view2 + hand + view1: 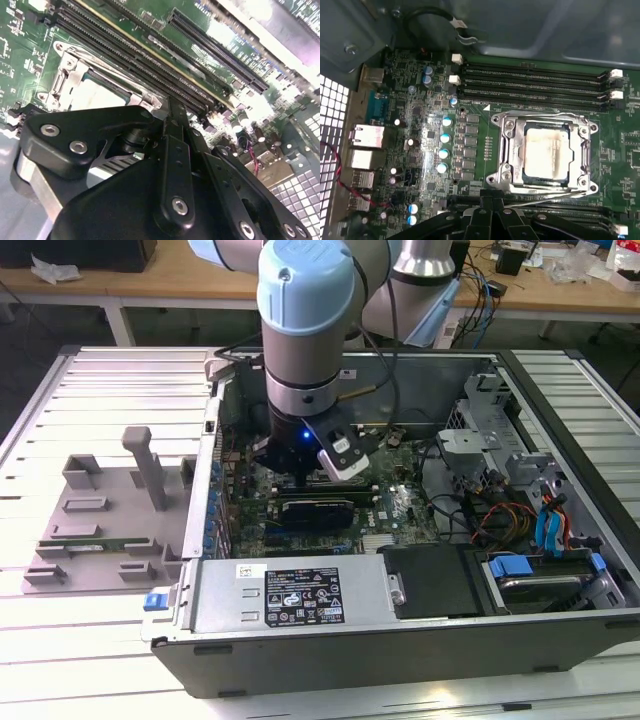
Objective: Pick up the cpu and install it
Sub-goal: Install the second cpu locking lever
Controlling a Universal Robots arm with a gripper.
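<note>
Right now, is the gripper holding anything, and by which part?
No, nothing. The gripper hangs beside the socket, where the cpu sits inside the metal frame.

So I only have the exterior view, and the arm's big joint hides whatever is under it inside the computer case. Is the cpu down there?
Observer: Yes. In the first wrist view the cpu lies flat inside the metal socket frame on the motherboard.
Visitor: Is the gripper touching it?
Observer: No. The gripper shows off to one side of the frame, and the cpu's shiny top is uncovered.
Visitor: What else is near the socket?
Observer: Long black memory slots run along the side of the frame opposite the gripper.
</note>
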